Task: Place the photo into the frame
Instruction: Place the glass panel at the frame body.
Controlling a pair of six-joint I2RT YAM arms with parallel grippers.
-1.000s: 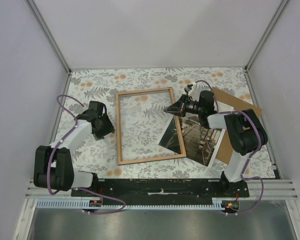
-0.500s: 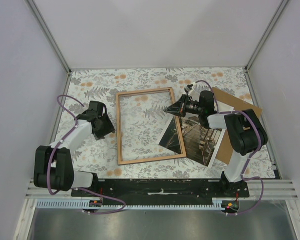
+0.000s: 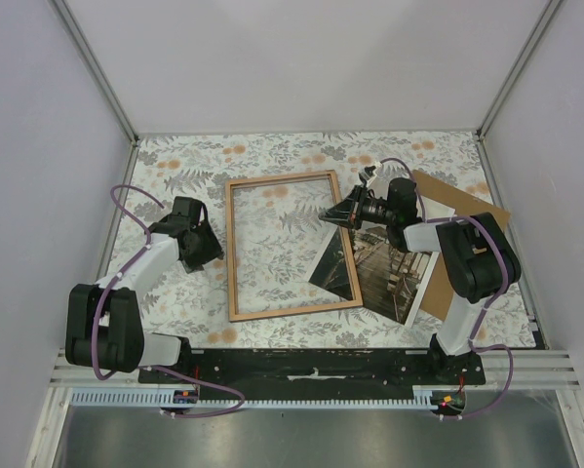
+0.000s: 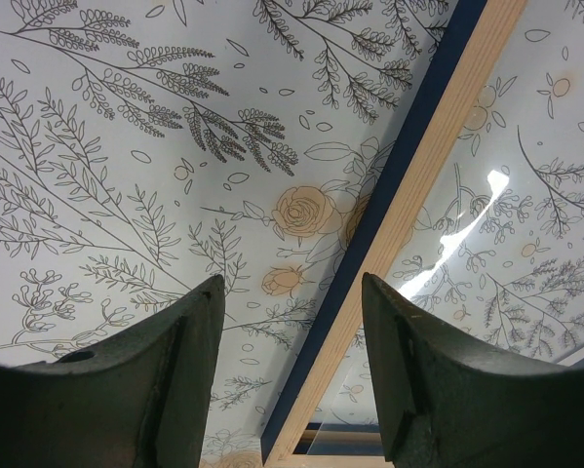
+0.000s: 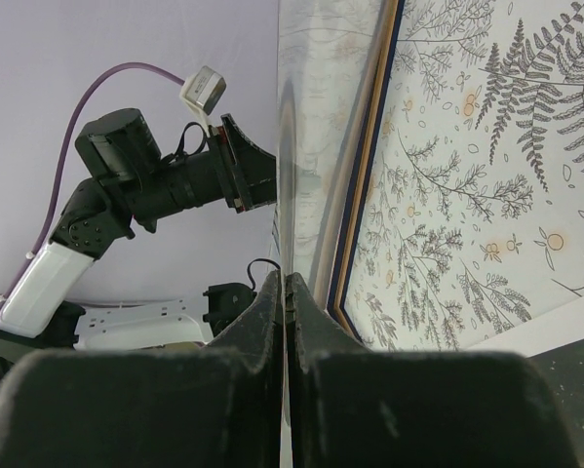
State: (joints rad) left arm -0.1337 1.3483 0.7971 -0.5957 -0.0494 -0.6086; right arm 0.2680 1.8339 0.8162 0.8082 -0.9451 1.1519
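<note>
The frame (image 3: 231,249) lies flat mid-table, light wood face up, with a dark blue outer edge in the left wrist view (image 4: 418,166). The photo (image 3: 384,273) lies picture-up at the frame's right, and the frame's right rail crosses its left part. My right gripper (image 3: 334,214) is shut on the edge of a clear sheet and holds it raised. In the right wrist view the sheet (image 5: 306,146) shows edge-on above the closed right gripper (image 5: 285,292), beside the frame (image 5: 369,156). My left gripper (image 3: 216,255) is open and low, with its fingers either side of the frame's left rail in the left wrist view (image 4: 292,322).
A flat brown backing board (image 3: 467,210) lies under the right arm at the back right. The table has a floral cover (image 3: 175,171). Grey walls and metal posts close in the sides and back. My left arm (image 5: 155,185) shows in the right wrist view.
My right gripper has shifted very slightly with the clear sheet's edge still in it. The left arm and the frame have not moved.
</note>
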